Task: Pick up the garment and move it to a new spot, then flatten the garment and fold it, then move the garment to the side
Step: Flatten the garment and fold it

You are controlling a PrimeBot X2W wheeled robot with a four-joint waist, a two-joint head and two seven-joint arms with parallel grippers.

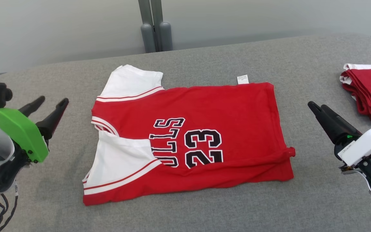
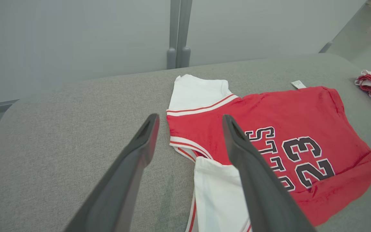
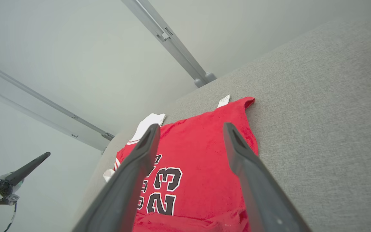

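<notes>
The garment [image 1: 198, 141] is a red jersey with white sleeves and a black "23". It lies spread on the grey padded table [image 1: 301, 58], with its lower sleeve laid over the chest and its near hem bunched into a ridge. Left of the collar, above the table and clear of the cloth, my left gripper [image 1: 52, 100] is open and empty. The left wrist view has the collar and sleeves [image 2: 201, 93] ahead of the left gripper [image 2: 190, 117]. My right gripper [image 1: 312, 105] hovers right of the hem. The right wrist view shows the right gripper [image 3: 191, 125] open, with the garment [image 3: 198, 145] beyond it.
A stack of folded red and white clothes [image 1: 366, 90] sits at the table's right edge, just behind my right gripper. Grey posts [image 1: 156, 32] stand against the wall behind the table. A white label [image 1: 242, 79] sticks out from the jersey's far edge.
</notes>
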